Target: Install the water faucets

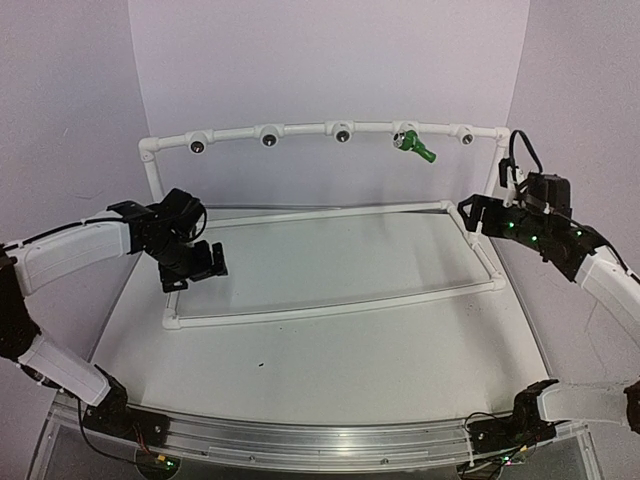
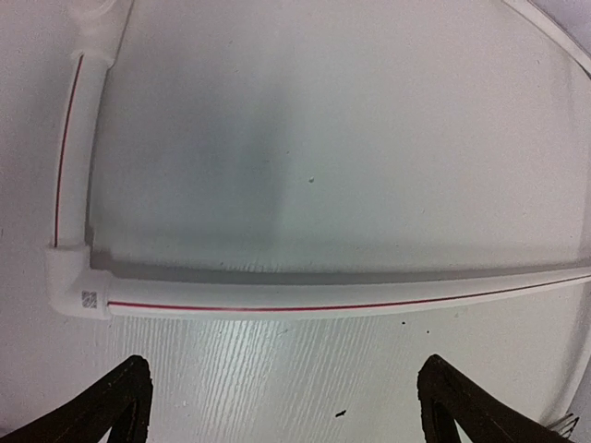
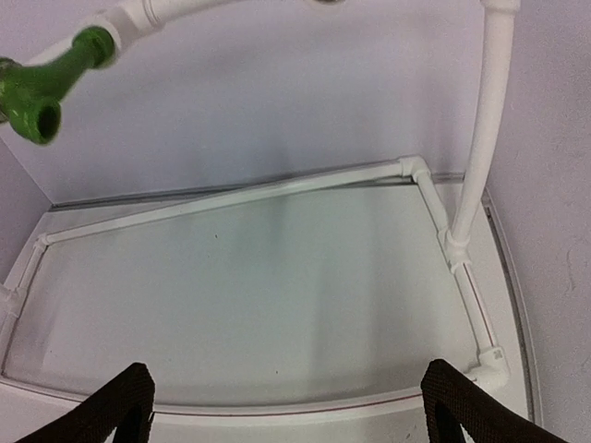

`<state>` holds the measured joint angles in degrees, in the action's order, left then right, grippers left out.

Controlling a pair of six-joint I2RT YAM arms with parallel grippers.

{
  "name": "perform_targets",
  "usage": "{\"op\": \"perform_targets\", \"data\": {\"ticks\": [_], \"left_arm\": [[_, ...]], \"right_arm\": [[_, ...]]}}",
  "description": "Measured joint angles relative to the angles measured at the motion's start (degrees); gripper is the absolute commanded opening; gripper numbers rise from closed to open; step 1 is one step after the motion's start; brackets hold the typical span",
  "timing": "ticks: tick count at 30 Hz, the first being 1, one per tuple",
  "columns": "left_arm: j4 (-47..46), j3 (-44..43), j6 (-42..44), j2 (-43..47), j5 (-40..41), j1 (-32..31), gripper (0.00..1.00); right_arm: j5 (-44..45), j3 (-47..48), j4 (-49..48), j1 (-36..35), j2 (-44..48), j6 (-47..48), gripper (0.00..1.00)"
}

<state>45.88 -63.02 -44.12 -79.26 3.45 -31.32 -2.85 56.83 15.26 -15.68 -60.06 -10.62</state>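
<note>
The green water faucet [image 1: 414,146] sits in one tee fitting of the raised white pipe rail [image 1: 300,130] at the back, fourth hole from the left, spout pointing down-right. It also shows at the top left of the right wrist view [image 3: 42,88]. My left gripper [image 1: 197,265] is open and empty, hovering over the front left corner of the flat pipe frame [image 2: 78,286]. My right gripper [image 1: 470,213] is open and empty, above the frame's back right corner, below and right of the faucet.
The white pipe frame [image 1: 330,305] lies flat on the table. The rail's other tee holes [image 1: 270,138] show dark openings. An upright pipe [image 3: 480,120] stands at the right end of the rail. White walls close in the back and sides.
</note>
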Motion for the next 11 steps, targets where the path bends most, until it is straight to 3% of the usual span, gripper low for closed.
{"op": "perform_targets", "data": {"ticks": [6,11], "left_arm": [[0.2,7.65,-8.02,10.55,2.37,0.68,1.0],[0.64,7.95,-11.11,10.75,3.96,1.04,1.0]], "right_arm": [[-2.57,-4.73,0.38,0.67,1.11,-0.2,0.98],[-4.12,-5.26,0.16,0.68,0.79,-0.21,0.98]]}}
